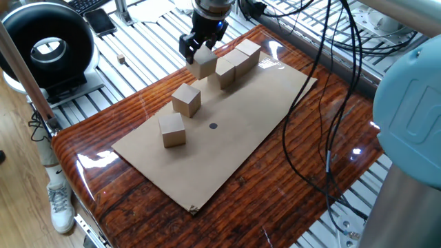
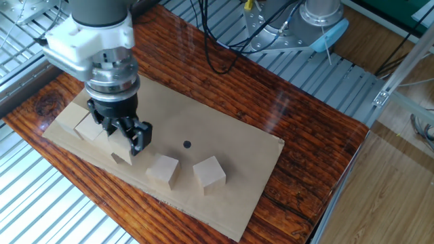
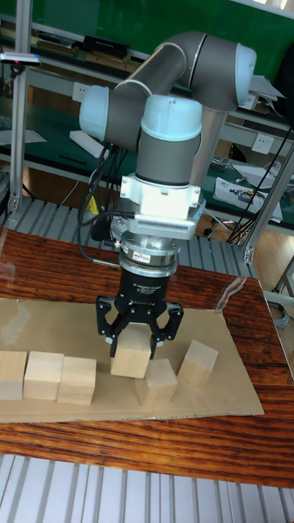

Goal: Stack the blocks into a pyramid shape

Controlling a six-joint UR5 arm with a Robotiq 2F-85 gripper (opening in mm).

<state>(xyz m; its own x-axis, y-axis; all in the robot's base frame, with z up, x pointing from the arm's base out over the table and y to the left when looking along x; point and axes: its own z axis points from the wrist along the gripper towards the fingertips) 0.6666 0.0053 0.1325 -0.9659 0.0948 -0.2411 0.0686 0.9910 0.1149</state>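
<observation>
My gripper [image 1: 201, 54] is shut on one tan wooden block [image 1: 204, 67], held well above the cardboard beside the near end of a row of three blocks [image 1: 238, 60]. The tall fixed view shows the fingers [image 3: 109, 337] clamping the held block [image 3: 131, 356] on both sides, right of the row [image 3: 43, 375]. Two loose blocks [image 1: 186, 98] [image 1: 172, 129] sit apart on the cardboard. In the other fixed view the gripper [image 2: 121, 132] covers most of the held block, with the loose blocks [image 2: 163, 169] [image 2: 209, 172] to its right.
A cardboard sheet [image 1: 241, 138] with a black dot [image 1: 213, 125] lies on the glossy wooden tabletop [image 1: 303, 158]. Black cables [image 1: 303, 103] hang over the right side. A round black device [image 1: 45, 45] stands off the table at left.
</observation>
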